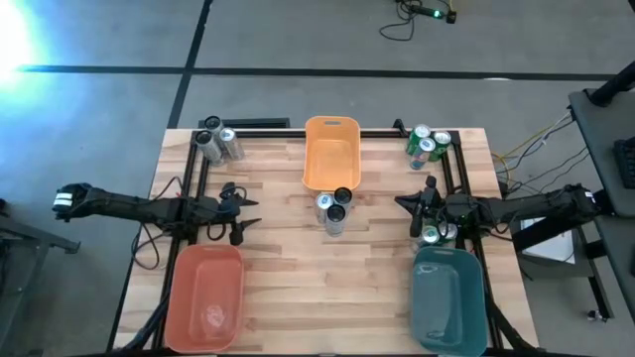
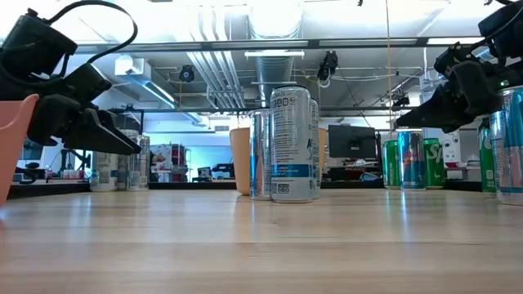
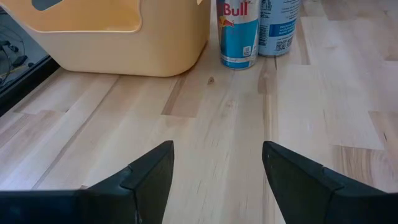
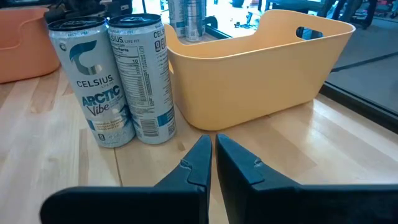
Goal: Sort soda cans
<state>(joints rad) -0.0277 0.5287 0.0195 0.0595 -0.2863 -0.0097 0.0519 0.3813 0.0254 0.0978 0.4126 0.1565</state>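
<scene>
Here the middle cans [image 1: 333,210] stand upright just before the orange bin [image 1: 331,151], between the two arms. The left gripper [image 1: 241,209] — fingers spread, holding nothing — points straight at them across bare wood; the right gripper [image 1: 413,203] is pinched closed, empty, about as near.

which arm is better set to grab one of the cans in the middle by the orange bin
Probably the left. The left claw is open and faces the middle cans beside the orange bin, with bare table between. The right claw also faces them, but is shut and would have to open first.
</scene>
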